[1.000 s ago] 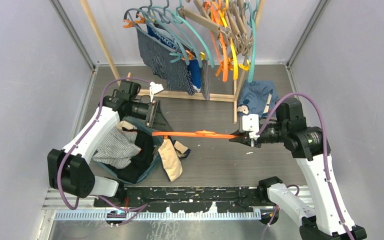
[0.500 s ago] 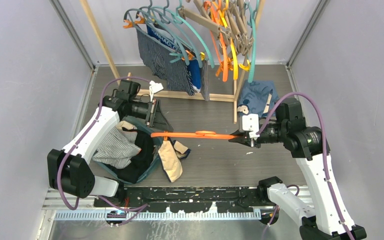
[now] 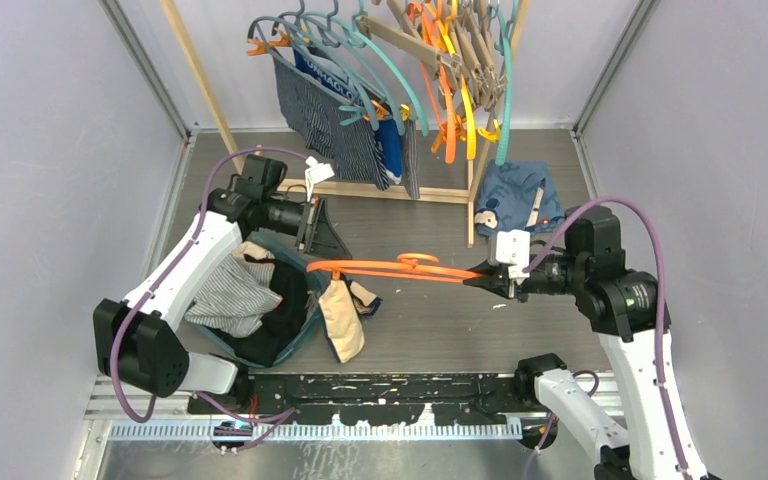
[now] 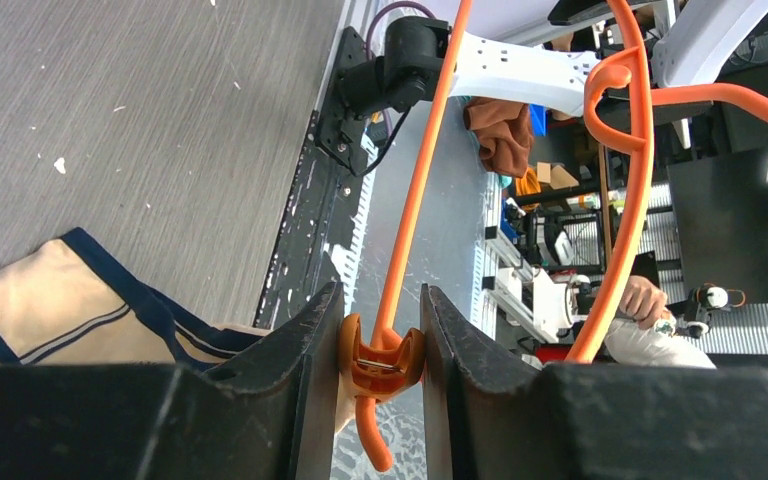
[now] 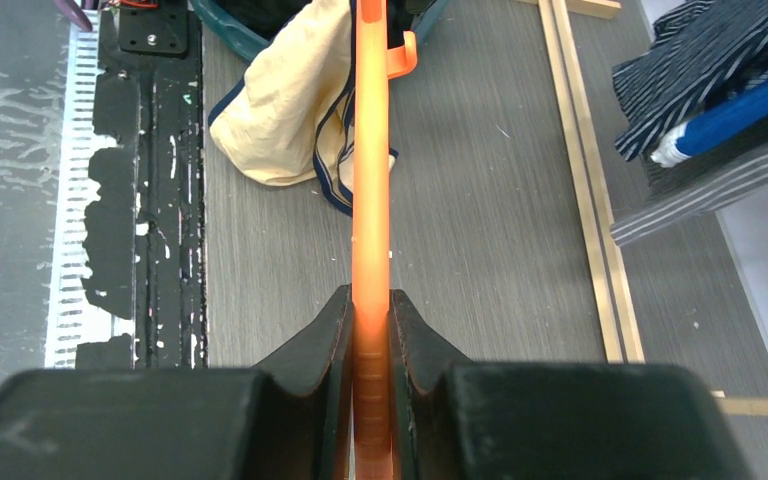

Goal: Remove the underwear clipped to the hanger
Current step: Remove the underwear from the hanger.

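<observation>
- The beige underwear [image 3: 342, 318], trimmed in navy, hangs from the clip at the left end of the orange hanger [image 3: 390, 268]. Its top edge reaches up to that end.
- The hanger hangs roughly level above the table, stretched between the two arms, with its hook at the middle.
- The left gripper [image 4: 380, 295] stands at the hanger's left end. Both fingers press on the sides of the clip, so it is closed on the clip.
- The right gripper [image 5: 370, 300] clamps the hanger's right end, with the bar pinched tight between its fingers.
- Left of the hanger, a basket [image 3: 305, 325] holds a heap of clothes, a grey striped piece on top beside dark ones.
- Beyond the hanger stands a wooden rack [image 3: 200, 75]. Navy pinstriped underwear [image 3: 325, 115] and bright blue underwear [image 3: 391, 148] hang on it from teal hangers.
- Beyond the hanger's right end, a blue printed garment [image 3: 515, 195] lies on the table by the rack's foot.
</observation>
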Action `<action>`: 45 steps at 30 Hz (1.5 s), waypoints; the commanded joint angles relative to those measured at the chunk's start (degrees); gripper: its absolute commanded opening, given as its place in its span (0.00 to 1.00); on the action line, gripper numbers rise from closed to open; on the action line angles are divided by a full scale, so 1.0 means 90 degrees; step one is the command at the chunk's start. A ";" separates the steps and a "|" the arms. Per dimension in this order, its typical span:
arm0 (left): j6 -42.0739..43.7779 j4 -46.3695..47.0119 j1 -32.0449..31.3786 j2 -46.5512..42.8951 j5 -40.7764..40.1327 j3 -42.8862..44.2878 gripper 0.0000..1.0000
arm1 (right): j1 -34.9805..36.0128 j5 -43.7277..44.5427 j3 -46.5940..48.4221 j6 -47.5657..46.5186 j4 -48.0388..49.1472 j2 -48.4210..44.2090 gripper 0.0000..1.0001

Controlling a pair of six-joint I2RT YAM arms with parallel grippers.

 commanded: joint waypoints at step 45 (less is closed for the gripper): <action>0.0316 0.0367 -0.0145 -0.0532 -0.0178 0.0185 0.19 | -0.0418 -0.0357 0.0099 0.0654 0.0656 -0.0107 0.01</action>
